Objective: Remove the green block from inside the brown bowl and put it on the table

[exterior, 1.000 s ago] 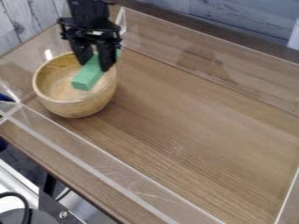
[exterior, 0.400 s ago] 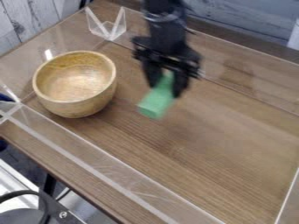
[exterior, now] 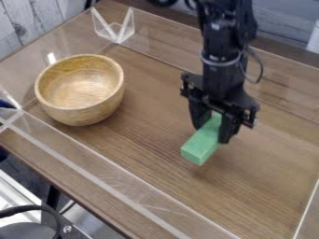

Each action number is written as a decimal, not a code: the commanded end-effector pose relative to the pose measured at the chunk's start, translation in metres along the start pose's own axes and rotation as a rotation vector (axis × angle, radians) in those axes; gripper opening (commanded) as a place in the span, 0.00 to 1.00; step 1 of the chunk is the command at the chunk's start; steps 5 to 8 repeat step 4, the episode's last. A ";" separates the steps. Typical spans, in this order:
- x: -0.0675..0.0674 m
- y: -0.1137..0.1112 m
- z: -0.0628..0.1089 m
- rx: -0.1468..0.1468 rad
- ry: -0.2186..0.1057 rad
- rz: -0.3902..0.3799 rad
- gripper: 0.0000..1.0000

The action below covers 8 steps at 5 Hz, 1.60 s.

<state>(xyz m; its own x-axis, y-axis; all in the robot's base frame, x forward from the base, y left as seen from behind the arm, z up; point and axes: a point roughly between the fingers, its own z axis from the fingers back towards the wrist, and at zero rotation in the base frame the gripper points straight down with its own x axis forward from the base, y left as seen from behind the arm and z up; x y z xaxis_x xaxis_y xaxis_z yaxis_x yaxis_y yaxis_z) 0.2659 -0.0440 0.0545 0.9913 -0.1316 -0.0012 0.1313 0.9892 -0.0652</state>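
Note:
The brown bowl (exterior: 80, 89) stands at the left of the table (exterior: 125, 159) with nothing inside it. My gripper (exterior: 219, 127) points straight down over the middle right of the table, well away from the bowl. Its black fingers are shut on the upper end of the green block (exterior: 203, 145), which hangs tilted with its lower end at or just above the wood. I cannot tell whether the block touches the tabletop.
Low clear acrylic walls (exterior: 75, 149) edge the tabletop on all sides. A small clear angled stand (exterior: 114, 26) sits at the back left corner. Bare wood lies between the bowl and the gripper and to the front right.
The gripper has carried the green block out of the bowl, to the right across the table and lower. The bowl has stayed put.

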 end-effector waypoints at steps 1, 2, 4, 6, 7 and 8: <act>0.008 0.009 0.001 0.009 -0.031 0.009 0.00; 0.008 0.016 -0.003 0.011 -0.027 0.018 0.00; 0.008 0.025 -0.003 0.009 -0.025 0.025 0.00; 0.008 0.025 -0.003 0.009 -0.025 0.025 0.00; 0.008 0.025 -0.003 0.009 -0.025 0.025 0.00; 0.008 0.025 -0.003 0.009 -0.025 0.025 0.00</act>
